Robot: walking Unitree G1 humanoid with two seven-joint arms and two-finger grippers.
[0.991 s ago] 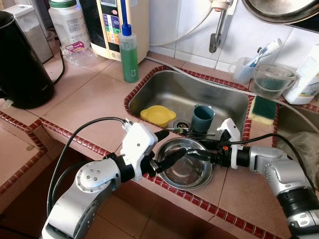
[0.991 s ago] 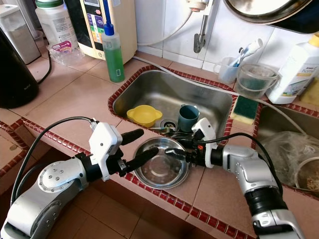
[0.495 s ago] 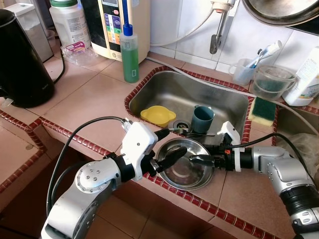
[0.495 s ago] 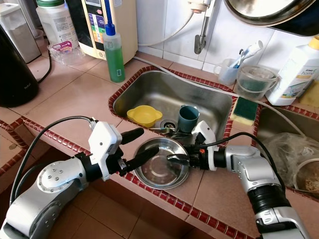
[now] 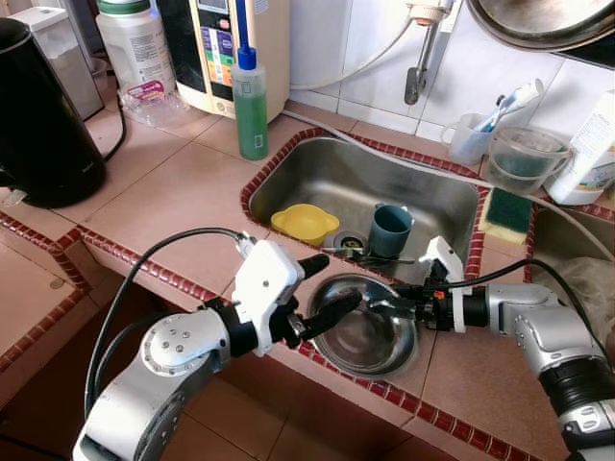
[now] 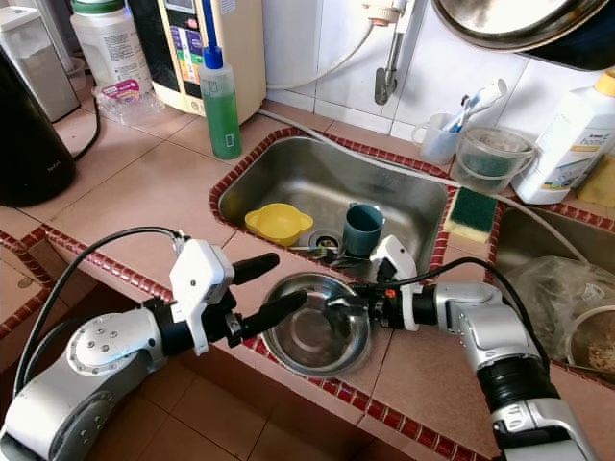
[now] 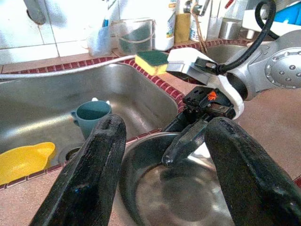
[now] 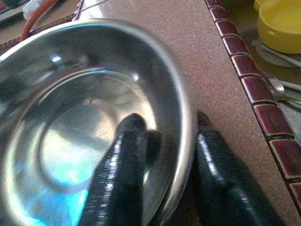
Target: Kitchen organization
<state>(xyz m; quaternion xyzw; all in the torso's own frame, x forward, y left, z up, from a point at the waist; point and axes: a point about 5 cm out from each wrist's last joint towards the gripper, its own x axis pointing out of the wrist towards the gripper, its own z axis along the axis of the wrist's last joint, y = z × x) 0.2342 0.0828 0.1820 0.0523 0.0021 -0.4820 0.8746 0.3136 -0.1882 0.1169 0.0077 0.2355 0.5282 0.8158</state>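
A steel bowl (image 5: 363, 328) is seen on the tiled counter edge in front of the sink (image 5: 327, 176), tilted, w/ its near side past the edge; it looks empty. Its rim is pinched by the right gripper (image 5: 382, 306), one finger inside the bowl, one outside. The left gripper (image 5: 325, 288) is held just beside the bowl's left rim, fingers spread wide, nothing gripped. In the sink, a yellow bowl (image 5: 304, 223) and a teal mug (image 5: 391, 230) are set near the drain; contents can't be told. A green soap bottle (image 5: 251, 104) is stood at the sink's back-left corner. A clear plastic tub (image 5: 523, 159) w/ sth dark inside and a sponge (image 5: 506, 212) are placed at the right.
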